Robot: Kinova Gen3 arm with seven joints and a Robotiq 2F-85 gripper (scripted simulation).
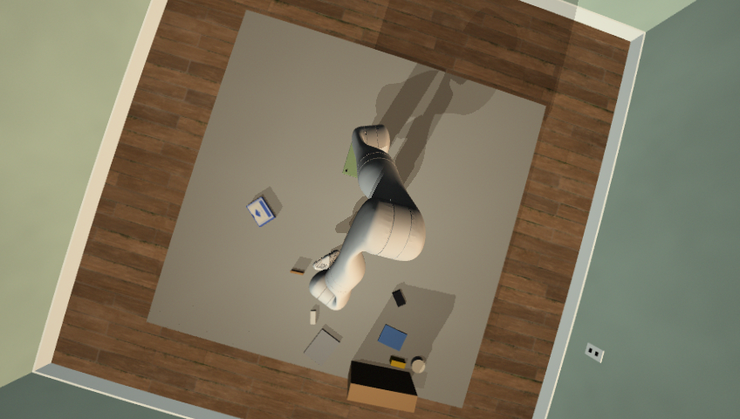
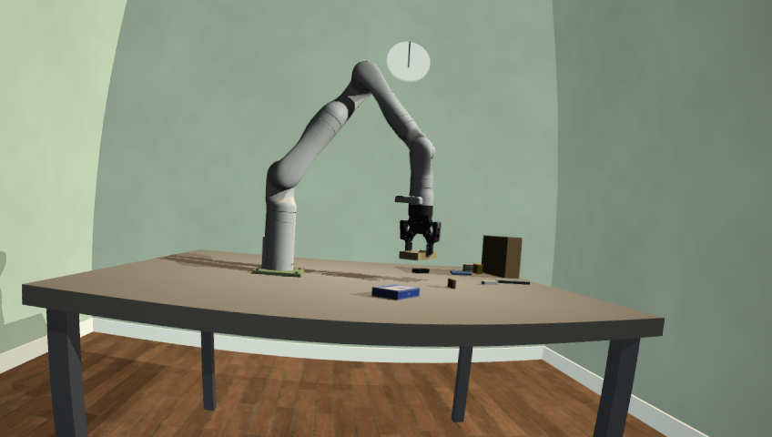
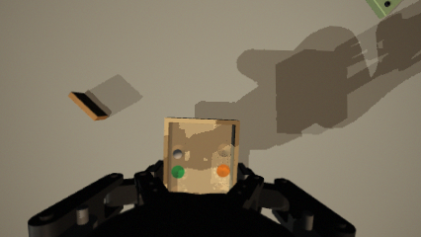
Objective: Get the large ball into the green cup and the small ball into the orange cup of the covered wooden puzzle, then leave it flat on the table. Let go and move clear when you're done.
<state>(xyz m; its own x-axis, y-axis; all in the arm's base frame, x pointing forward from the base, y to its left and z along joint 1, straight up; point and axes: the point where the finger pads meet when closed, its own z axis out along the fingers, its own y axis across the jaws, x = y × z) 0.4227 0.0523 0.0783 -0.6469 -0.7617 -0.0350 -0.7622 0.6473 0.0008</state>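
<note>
My gripper (image 3: pixel 201 171) is shut on the covered wooden puzzle (image 3: pixel 201 154) and holds it above the table. In the wrist view the puzzle shows a green cup (image 3: pixel 178 172) at its near left and an orange cup (image 3: pixel 223 171) at its near right. A ball sits just beyond the green cup. A fainter ball (image 3: pixel 224 150) sits just beyond the orange cup. I cannot tell which ball is larger. In the exterior view the gripper (image 2: pixel 420 249) holds the puzzle (image 2: pixel 417 254) a little above the table.
A small orange-edged block (image 3: pixel 89 105) lies on the table to the left. A blue box (image 2: pixel 395 291) lies near the front. A dark box (image 2: pixel 502 256), a blue pad (image 1: pixel 392 337) and several small items stand at the right side. The arm's green base plate (image 2: pixel 278 271) is at the back.
</note>
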